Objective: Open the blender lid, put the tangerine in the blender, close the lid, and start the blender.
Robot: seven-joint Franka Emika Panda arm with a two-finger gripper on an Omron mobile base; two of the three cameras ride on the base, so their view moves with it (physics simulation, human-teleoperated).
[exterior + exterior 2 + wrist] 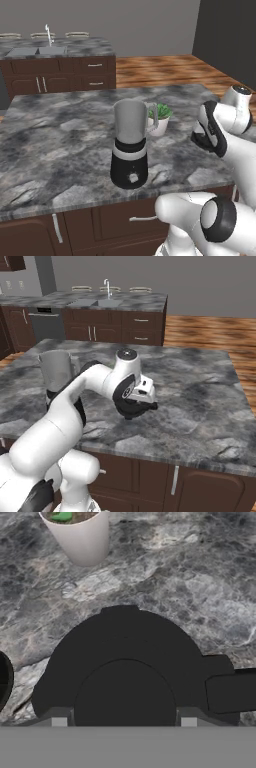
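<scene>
Me: my gripper (pixel 123 722) clamped on the black round blender lid (pixel 125 662), low over the grey marble counter (pixel 55 150), right of the open grey-jarred blender (pixel 131 145) | risk: lid slipping if I tilt | tangerine unseen.

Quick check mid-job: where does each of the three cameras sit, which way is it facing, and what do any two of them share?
Left base view: behind-left, facing forward and down at the blender, now lidless, on the counter; arm rises lower right.
Right base view: behind-right, same counter; arm rises lower left, gripper low over it.
Hand view: looks along the gripper onto the blender lid held in its fingers, plant pot beyond.
Both base views share the blender and counter.
</scene>
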